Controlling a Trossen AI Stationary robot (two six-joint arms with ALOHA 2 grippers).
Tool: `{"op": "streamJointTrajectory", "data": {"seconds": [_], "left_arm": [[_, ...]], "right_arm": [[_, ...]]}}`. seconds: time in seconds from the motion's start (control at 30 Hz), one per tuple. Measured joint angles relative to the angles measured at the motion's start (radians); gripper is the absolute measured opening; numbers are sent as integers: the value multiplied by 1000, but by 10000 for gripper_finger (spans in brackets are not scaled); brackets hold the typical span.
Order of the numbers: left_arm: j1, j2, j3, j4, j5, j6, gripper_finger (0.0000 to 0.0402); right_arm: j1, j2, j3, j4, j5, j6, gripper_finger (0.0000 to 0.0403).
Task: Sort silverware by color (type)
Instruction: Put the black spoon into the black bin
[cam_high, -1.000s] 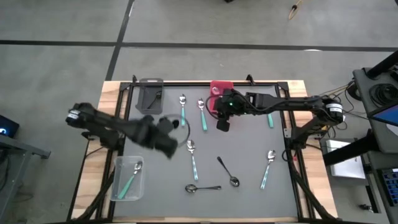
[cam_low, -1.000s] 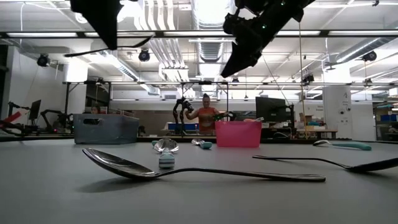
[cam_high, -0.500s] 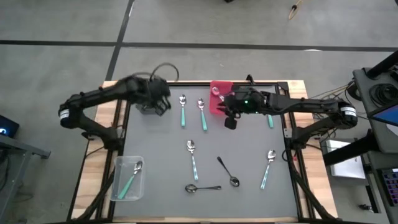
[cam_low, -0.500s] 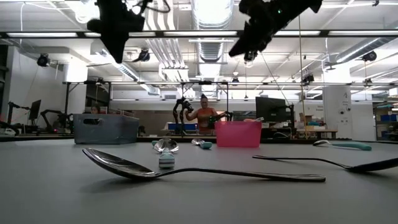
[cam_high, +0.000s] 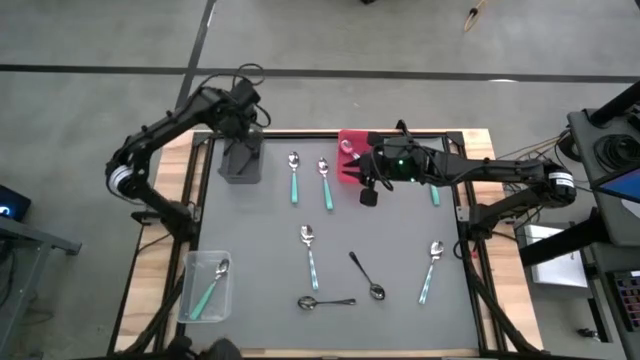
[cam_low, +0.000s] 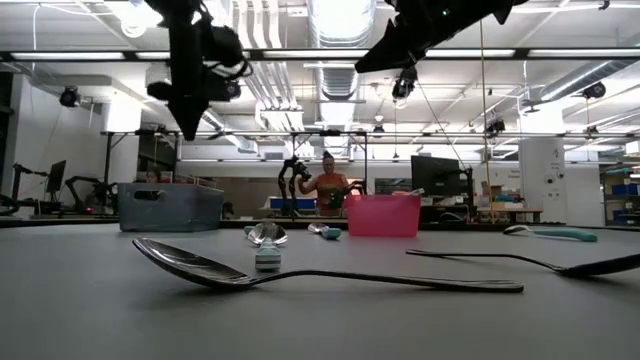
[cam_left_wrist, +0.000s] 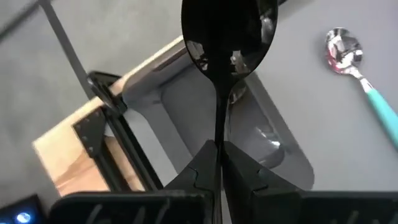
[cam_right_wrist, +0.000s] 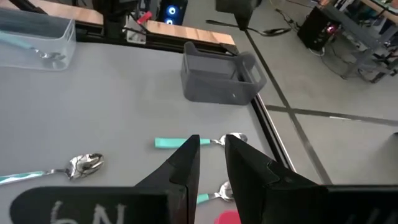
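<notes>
Grey plastic makes the bin (cam_high: 241, 157) at the far left corner of the mat, and I take it as my marker. Well toward the near edge from it, on the mat by its left edge, a clear bin (cam_high: 205, 286) holds a teal-handled spoon (cam_high: 210, 285).

Right above the grey bin hangs the left gripper (cam_left_wrist: 219, 163), its jaws closed tight on the handle of a black spoon (cam_left_wrist: 226, 37), the bowl pointing away from the wrist over the bin's open top. From table height the gripper sits high over the bin, the spoon clear of the rim.

Just right of the grey bin lie 2 teal-handled spoons (cam_high: 294, 174) (cam_high: 325, 182), side by side, bowls toward the far edge. Nearer and farther right of the bin, another teal one (cam_high: 309, 250) lies mid-mat, with 2 black spoons (cam_high: 326, 301) (cam_high: 366, 276) close to the near edge.

Right again from the grey bin stands a red bin (cam_high: 352, 155) on the far edge. The right gripper (cam_high: 368, 197) hovers just beside it above the mat, its jaws a narrow gap apart with nothing between them. From under that arm, a teal handle (cam_high: 434, 192) peeks out, and 1 more teal spoon (cam_high: 430, 268) lies far right of the grey bin, toward the near edge.

Across the room, a person (cam_low: 329, 187) stands behind the table.
</notes>
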Motion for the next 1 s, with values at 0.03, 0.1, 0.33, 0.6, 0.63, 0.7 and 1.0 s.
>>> {"op": "streamJointTrajectory", "data": {"seconds": [0.03, 0.1, 0.33, 0.6, 0.63, 0.7, 1.0], "left_arm": [[17, 13, 0, 0, 12, 4, 0], [46, 42, 0, -7, 31, 8, 0], [108, 155, 0, -28, 54, 46, 0], [115, 263, 0, -41, 53, 92, 0], [115, 272, 0, -43, 53, 95, 0], [115, 280, 0, -44, 53, 100, 0], [115, 305, 0, -57, 52, 101, 0]], "right_arm": [[0, 0, -1, 0, 0, -2, 68], [0, 0, -2, 0, 0, -4, 68], [0, 0, -8, -2, 0, -10, 68], [0, 0, -9, -3, 0, -14, 68], [0, 0, -10, -3, 0, -15, 68], [0, 0, -11, -5, 0, -17, 68], [-2, 0, -11, -8, 0, -17, 68]]}}
